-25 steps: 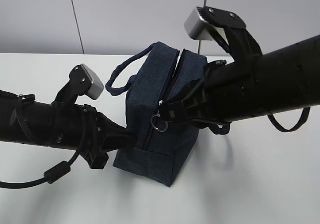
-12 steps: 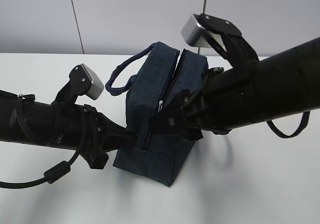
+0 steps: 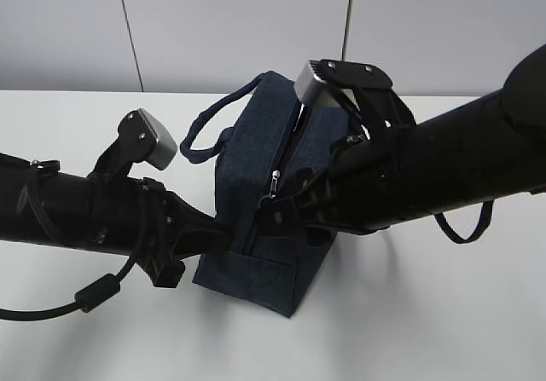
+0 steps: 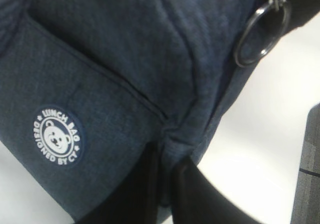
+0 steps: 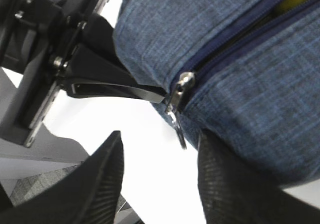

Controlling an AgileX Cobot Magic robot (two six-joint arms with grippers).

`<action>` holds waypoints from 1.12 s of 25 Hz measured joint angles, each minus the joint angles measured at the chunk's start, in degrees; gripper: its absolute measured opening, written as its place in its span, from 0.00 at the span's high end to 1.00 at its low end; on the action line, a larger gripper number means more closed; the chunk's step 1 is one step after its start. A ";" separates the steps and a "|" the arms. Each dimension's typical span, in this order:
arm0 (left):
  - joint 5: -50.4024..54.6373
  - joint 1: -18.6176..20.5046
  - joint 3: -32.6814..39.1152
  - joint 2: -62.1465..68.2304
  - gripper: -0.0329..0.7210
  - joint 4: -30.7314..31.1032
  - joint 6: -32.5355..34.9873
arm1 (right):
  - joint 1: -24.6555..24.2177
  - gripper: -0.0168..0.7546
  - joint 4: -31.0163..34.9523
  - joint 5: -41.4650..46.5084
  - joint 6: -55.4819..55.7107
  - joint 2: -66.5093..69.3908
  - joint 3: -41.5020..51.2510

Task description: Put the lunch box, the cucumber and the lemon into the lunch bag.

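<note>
A: Fabric at the near bottom corner of the lunch bag (image 4: 125, 83) is pinched by the left gripper (image 4: 167, 171), jaws clenched on a fold, as seen from the left wrist.

B: And the right gripper (image 5: 157, 179)?

A: Its jaws are spread with nothing between them; the zipper pull (image 5: 176, 108) hangs free just beside one finger. The bag is stood on the tabletop (image 3: 426, 330), between the two arms.

B: What could go wrong?

A: The zipper is only partly drawn, so the bag could be left gaping, with something yellow, probably the lemon (image 5: 295, 1), visible through the slot. The bag could also be dragged or tipped if the left arm is moved before the fold is let go.

B: Which way is the bag pointed?

A: Its long axis is run from the near end, by the pull, away toward the wall (image 3: 239, 23), with the handle (image 3: 209, 125) looped over the far-left side.
</note>
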 joint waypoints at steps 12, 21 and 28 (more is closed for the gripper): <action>-0.09 0.00 0.00 0.00 0.96 0.00 0.00 | 0.00 0.52 0.37 -2.11 0.00 3.53 0.00; -0.09 0.00 0.00 0.00 0.96 0.00 0.00 | 0.00 0.71 1.95 -5.80 -0.18 3.65 0.00; -0.09 0.00 0.00 0.00 0.96 0.00 0.00 | 0.00 0.73 7.42 -6.60 -4.48 3.65 0.00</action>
